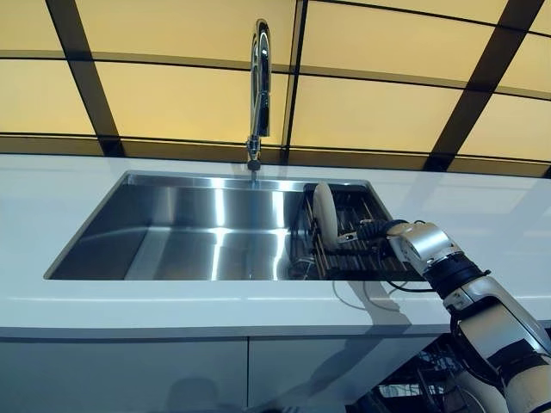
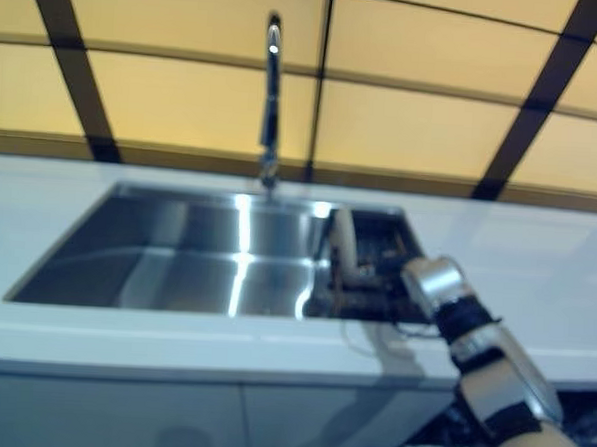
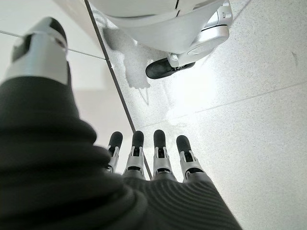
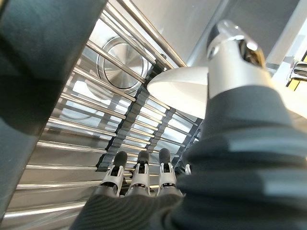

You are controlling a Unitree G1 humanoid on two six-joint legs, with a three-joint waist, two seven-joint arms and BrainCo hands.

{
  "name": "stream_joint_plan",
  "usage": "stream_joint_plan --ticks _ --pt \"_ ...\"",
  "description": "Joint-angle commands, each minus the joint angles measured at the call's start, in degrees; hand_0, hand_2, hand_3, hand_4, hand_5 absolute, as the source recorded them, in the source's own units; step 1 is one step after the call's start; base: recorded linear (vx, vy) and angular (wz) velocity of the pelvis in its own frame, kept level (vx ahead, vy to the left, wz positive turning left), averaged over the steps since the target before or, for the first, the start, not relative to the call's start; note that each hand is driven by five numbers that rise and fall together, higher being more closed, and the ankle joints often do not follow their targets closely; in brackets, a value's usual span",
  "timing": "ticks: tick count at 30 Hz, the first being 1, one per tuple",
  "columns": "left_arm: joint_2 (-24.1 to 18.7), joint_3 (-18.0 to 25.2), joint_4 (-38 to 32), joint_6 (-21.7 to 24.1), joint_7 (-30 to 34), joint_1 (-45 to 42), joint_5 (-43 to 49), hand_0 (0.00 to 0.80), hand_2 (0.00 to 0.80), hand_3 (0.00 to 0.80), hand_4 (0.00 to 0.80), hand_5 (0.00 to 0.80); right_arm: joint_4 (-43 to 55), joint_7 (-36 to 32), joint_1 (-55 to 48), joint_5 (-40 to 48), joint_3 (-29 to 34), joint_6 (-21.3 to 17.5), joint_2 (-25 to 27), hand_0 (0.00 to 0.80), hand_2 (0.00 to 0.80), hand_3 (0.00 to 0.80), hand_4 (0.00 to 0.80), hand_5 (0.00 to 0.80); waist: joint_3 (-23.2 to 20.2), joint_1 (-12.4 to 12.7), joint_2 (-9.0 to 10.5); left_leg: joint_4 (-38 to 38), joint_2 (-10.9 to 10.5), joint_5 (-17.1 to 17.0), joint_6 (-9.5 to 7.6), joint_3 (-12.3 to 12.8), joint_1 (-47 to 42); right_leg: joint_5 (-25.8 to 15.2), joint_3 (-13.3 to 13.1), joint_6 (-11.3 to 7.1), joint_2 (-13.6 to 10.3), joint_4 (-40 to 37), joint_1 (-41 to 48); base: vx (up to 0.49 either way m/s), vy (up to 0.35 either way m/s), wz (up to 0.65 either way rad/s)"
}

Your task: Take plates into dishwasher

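One white plate point(image 1: 325, 215) stands on edge in a dark wire rack point(image 1: 362, 262) set over the right end of the steel sink point(image 1: 189, 232). My right hand point(image 1: 379, 231) reaches into the rack just right of the plate's lower edge. In the right wrist view its fingers point(image 4: 139, 167) lie straight over the rack bars point(image 4: 86, 110), the thumb point(image 4: 235, 48) raised beside the plate point(image 4: 177, 81), with nothing grasped. My left hand point(image 3: 153, 158) hangs down by my side with straight fingers, pointing at the floor and holding nothing.
A tall chrome faucet point(image 1: 258, 86) rises behind the sink's middle. White countertop point(image 1: 482, 215) surrounds the sink, with grey cabinet fronts point(image 1: 129, 370) below. Dark wire racks point(image 1: 411, 383) show under the counter at the lower right. The sink's drain point(image 4: 117, 64) lies beneath the rack.
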State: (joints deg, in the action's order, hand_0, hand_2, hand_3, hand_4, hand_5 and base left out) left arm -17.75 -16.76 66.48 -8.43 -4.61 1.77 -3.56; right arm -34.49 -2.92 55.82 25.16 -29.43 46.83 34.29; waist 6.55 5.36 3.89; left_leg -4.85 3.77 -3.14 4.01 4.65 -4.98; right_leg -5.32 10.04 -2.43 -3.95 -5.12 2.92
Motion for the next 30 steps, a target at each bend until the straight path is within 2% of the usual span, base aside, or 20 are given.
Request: stream_joint_plan --ticks 1,16,30 --pt "-0.4 -2.3 3.8 0.6 -1.1 4.2 -1.3 0.000 0.000 0.000 0.000 0.000 -0.2 2.3 4.5 1.4 0.2 -3.5 0.6 0.000 0.000 0.000 0.000 0.000 0.4 0.0 2.62 -0.1 -1.6 1.7 -0.74 0.6 -0.4 1.2 0.6 -3.26 -1.9 0.1 3.1 0.000 0.000 0.00" --pt "0.0 -3.1 4.0 0.5 -1.2 4.0 -1.6 0.000 0.000 0.000 0.000 0.000 -0.8 7.4 7.7 3.8 -0.2 -7.1 -1.3 0.000 0.000 0.000 0.000 0.000 0.7 1.1 2.65 -0.1 -1.7 1.6 -0.78 0.1 -0.4 1.2 1.3 -3.15 -2.1 0.2 3.4 0.000 0.000 0.00" --pt "-0.1 -3.6 3.9 0.1 -1.1 3.8 -1.6 0.000 0.000 0.000 0.000 0.000 -2.1 9.3 9.9 4.9 -1.1 -8.5 -1.5 0.000 0.000 0.000 0.000 0.000 0.7 1.9 2.85 -0.1 -1.9 1.6 -0.90 -0.4 -0.3 1.2 1.8 -3.19 -2.3 0.3 3.6 0.002 0.001 0.00"
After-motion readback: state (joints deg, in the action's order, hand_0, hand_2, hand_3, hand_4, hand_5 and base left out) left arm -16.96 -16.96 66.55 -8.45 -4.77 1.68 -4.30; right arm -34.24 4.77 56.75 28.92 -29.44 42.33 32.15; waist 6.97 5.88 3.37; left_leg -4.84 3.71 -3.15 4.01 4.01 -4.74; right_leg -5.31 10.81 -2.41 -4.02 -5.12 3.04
